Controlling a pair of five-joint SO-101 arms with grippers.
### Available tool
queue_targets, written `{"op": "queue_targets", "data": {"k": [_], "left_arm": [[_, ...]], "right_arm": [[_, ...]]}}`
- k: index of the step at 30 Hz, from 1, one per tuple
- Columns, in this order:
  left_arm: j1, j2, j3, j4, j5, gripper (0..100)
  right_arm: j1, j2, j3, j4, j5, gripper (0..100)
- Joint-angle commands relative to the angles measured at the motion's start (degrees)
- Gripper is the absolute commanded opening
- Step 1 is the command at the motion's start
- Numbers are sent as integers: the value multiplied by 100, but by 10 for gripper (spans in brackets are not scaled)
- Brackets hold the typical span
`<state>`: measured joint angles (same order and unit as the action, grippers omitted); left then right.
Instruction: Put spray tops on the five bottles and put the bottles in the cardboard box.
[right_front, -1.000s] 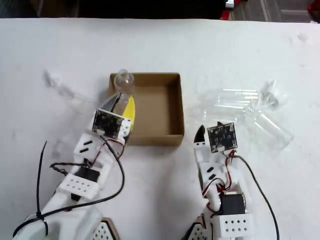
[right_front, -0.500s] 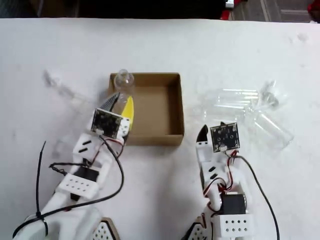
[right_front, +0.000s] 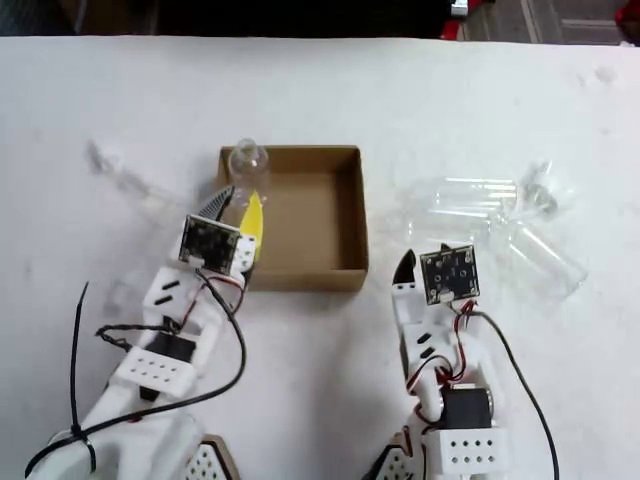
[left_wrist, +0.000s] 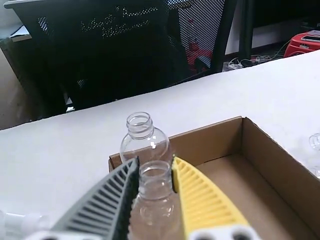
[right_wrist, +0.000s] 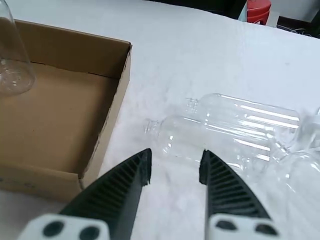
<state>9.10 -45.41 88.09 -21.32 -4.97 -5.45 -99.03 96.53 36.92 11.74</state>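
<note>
High view first: your left gripper (right_front: 238, 212) sits at the left wall of the cardboard box (right_front: 310, 278). Script on the black chair back (left_wrist: 125, 30) is too faint to read. One clear standing bottle (left_wrist: 140, 132) is at the box's far left corner, just beyond the one you hold. Your grey and yellow fingers (left_wrist: 200, 200) are clamped on the held bottle (left_wrist: 152, 192) — upright, neck open. Your right gripper (right_wrist: 175, 167) hangs with its fingers apart over the table (right_front: 420, 100) by the box's right front corner — more bottles (right_wrist: 225, 125) lie just beyond it.
</note>
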Motion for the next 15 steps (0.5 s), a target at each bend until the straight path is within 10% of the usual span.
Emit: {"op": "queue_targets", "data": {"k": [1, 15], "left_arm": [[-92, 13, -176, 202, -18, 82], [-92, -488, -132, 598, -9, 95]], "right_arm": [[40, 48, 53, 4, 18, 144], [40, 48, 53, 4, 18, 144]]}}
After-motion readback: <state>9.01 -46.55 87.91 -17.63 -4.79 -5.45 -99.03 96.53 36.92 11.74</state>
